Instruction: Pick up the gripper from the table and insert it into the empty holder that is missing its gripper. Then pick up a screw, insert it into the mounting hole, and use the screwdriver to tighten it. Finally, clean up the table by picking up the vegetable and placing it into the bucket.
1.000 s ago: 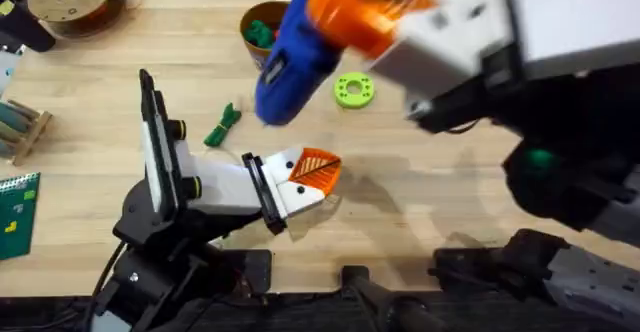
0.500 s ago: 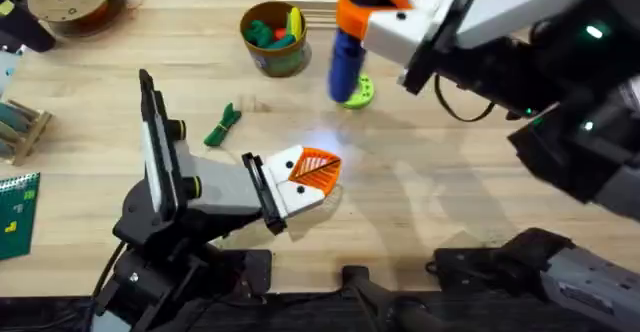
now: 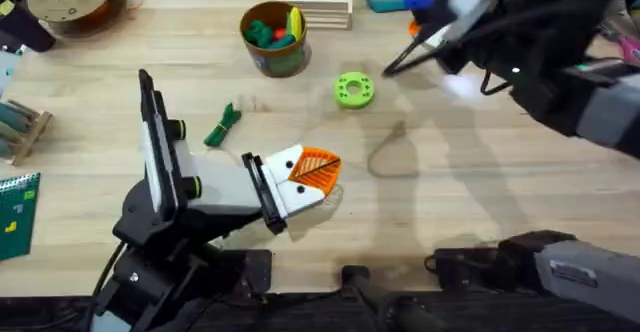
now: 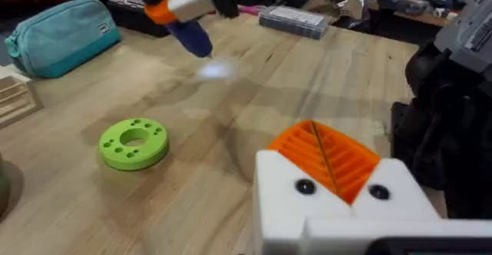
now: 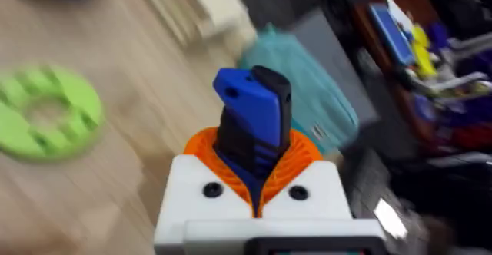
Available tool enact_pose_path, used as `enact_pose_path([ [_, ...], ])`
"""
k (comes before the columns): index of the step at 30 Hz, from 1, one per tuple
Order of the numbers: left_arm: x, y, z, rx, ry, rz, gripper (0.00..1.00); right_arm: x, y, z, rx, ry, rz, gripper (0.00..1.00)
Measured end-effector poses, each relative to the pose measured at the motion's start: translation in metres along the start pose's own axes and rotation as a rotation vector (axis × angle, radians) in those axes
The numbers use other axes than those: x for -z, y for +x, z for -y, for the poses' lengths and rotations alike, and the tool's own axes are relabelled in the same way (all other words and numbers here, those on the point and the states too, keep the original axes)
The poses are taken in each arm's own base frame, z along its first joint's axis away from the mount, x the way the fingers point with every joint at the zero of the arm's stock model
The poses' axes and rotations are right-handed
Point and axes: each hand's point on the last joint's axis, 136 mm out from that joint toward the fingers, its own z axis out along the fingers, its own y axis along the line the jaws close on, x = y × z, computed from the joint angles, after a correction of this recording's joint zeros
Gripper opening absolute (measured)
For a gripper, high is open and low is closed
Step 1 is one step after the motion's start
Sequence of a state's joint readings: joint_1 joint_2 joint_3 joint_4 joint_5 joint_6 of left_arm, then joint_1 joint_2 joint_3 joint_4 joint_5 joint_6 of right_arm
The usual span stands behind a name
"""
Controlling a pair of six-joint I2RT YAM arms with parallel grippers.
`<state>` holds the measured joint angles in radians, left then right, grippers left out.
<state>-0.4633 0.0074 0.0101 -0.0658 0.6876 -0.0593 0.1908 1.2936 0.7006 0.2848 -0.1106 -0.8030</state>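
Right jaws (image 5: 257, 197) clamped on screwdriver (image 5: 252, 128), left jaws (image 4: 327, 167) closed empty; set down gently at two o'clock, away from vegetable (image 3: 224, 124).

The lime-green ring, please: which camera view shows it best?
The left wrist view: the lime-green ring lies whole and sharp on the table, its small holes visible. Overhead shows it small but complete; the right wrist view has it blurred at the edge.
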Motion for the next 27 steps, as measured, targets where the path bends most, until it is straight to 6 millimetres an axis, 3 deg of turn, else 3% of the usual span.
enact_pose_path([
  [4,0.0,0.0,0.0,0.0,0.0,0.0,0.004,-0.021,0.052,-0.007,0.202,-0.005,-0.199,0.03],
  [5,0.0,0.0,0.0,0.0,0.0,0.0,0.004,-0.031,0.087,-0.026,0.297,-0.072,-0.313,0.03],
  [7,0.0,0.0,0.0,0.0,0.0,0.0,0.004,-0.035,0.103,-0.037,0.337,-0.115,-0.359,0.03],
  [17,0.0,0.0,0.0,0.0,0.0,0.0,0.004,-0.025,0.123,-0.071,0.437,-0.283,-0.441,0.03],
  [18,0.0,0.0,0.0,0.0,0.0,0.0,0.004,-0.024,0.124,-0.075,0.437,-0.3,-0.447,0.086],
  [24,0.0,0.0,0.0,0.0,0.0,0.0,0.004,-0.022,0.11,-0.076,0.449,-0.315,-0.439,0.941],
  [27,0.0,0.0,0.0,0.0,0.0,0.0,0.004,-0.019,0.103,-0.082,0.411,-0.321,-0.44,0.986],
])
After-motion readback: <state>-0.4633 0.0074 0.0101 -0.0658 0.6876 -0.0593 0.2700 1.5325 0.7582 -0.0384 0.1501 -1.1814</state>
